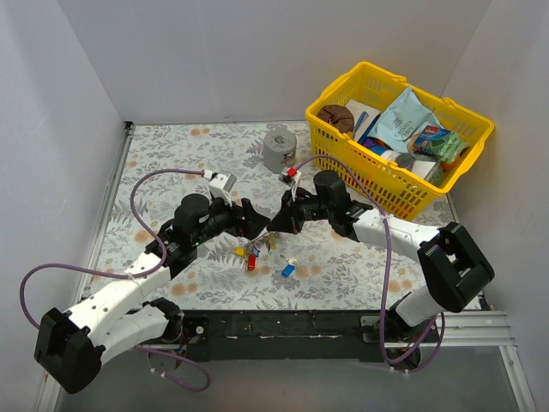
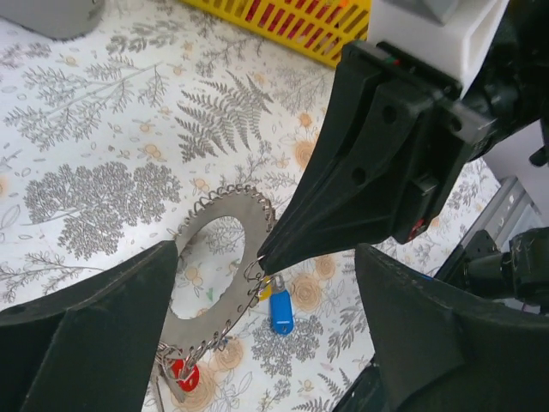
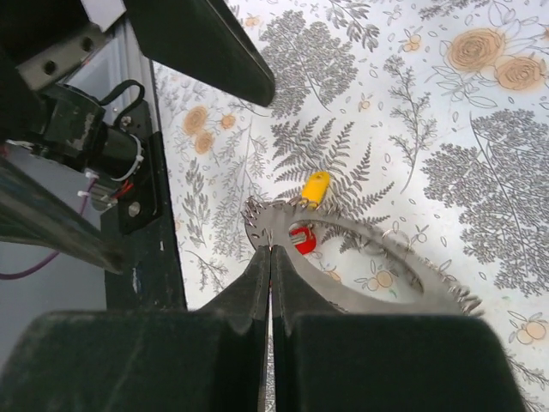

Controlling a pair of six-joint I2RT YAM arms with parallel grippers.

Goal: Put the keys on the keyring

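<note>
Where the two arms meet over the middle of the floral table [image 1: 171,154], pinches the keyring [image 2: 236,206] at its ridged edge with the right gripper [image 3: 271,251], fingers pressed flat together on the metal. Holds the left gripper [image 1: 251,220] spread wide, one dark finger [image 2: 94,335] on each side of the ring, the nearer one hiding part of the lower rim; cannot tell whether it touches. Shows the ring tilted in the left wrist view, its wide hole open to the fern pattern beneath.

Has the keys close by:
- yellow key [image 3: 315,186] just beyond the rim
- red key [image 3: 300,239] against the rim, next to the pinch
- blue key [image 2: 280,310] just below the right fingertips in the left wrist view, and from above a little apart toward the right arm

Cannot tell whether any key is threaded on the ring. Has the grey can [image 1: 279,148] and the yellow basket [image 1: 339,86] of packets well apart, toward the far side of the table.
</note>
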